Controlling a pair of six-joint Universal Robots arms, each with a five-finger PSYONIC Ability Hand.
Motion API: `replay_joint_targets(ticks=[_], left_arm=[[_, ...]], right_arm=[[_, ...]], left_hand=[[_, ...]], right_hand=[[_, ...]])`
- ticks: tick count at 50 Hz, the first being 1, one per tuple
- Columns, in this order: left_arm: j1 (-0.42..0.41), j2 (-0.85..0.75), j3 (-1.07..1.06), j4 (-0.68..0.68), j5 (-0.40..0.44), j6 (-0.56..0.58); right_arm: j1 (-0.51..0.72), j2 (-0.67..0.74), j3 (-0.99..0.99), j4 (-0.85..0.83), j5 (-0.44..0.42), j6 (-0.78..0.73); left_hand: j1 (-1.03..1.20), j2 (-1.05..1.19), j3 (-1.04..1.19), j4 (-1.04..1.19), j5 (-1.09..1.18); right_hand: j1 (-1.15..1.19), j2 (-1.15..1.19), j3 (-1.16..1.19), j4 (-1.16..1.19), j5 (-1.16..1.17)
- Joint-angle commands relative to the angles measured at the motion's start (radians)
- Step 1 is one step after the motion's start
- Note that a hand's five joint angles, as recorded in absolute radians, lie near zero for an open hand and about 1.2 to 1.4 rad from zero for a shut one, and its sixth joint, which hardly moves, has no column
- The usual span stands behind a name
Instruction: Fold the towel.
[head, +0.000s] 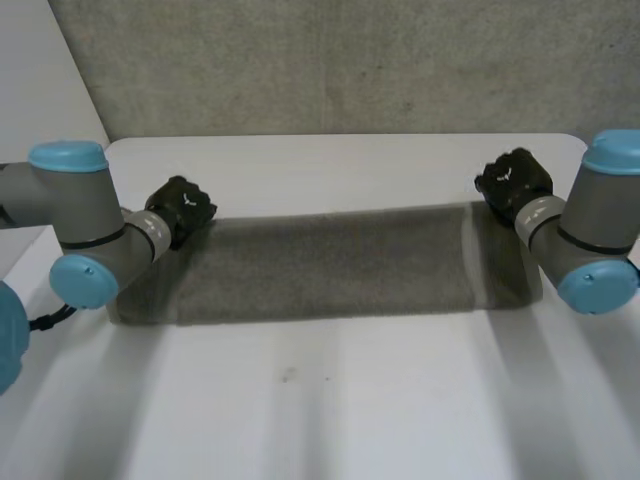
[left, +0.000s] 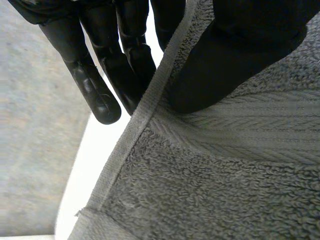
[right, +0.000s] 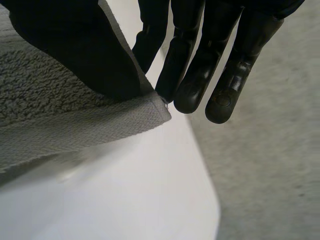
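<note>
towel: grey terry towel (head: 330, 265) laid out longways on the white table (head: 350, 400), toward the far side
left hand: (head: 182, 208) at the towel's far left corner, thumb on top, straight fingers just past the hem, pinching it
right hand: (head: 512, 182) far right corner, same kind of pinch, corner held a bit off the table

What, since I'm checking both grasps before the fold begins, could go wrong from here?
1. The right hand pinches the towel just at its corner tip, between thumb and straight fingers; so little cloth may slip free in the lift.
2. The left hand grips right at the hem, its fingers mostly beyond the edge; if one side slips, the fold would likely come out skewed.
</note>
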Motion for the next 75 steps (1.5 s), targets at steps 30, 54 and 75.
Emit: replay_joint_targets(ticks=[30,54,75], left_arm=[[-0.027,0.275,-0.335,0.317,0.004,-0.163],[-0.012,0.512,-0.694,0.329,0.079,-0.698],[-0.01,0.538,-0.74,0.377,0.078,-0.698]], right_arm=[[-0.011,-0.22,0.172,0.045,-0.133,0.339],[-0.184,-0.068,0.183,0.248,-0.244,0.427],[-0.281,-0.202,0.201,-0.003,0.104,0.11]], left_hand=[[-1.017,-1.039,-1.038,-1.039,-1.038],[-1.017,-1.039,-1.038,-1.039,-1.038],[-1.017,-1.039,-1.038,-1.039,-1.038]], right_hand=[[-0.794,-1.009,-1.018,-1.02,-0.998],[-0.258,-0.473,-0.482,-0.484,-0.462],[0.428,0.213,0.204,0.202,0.223]])
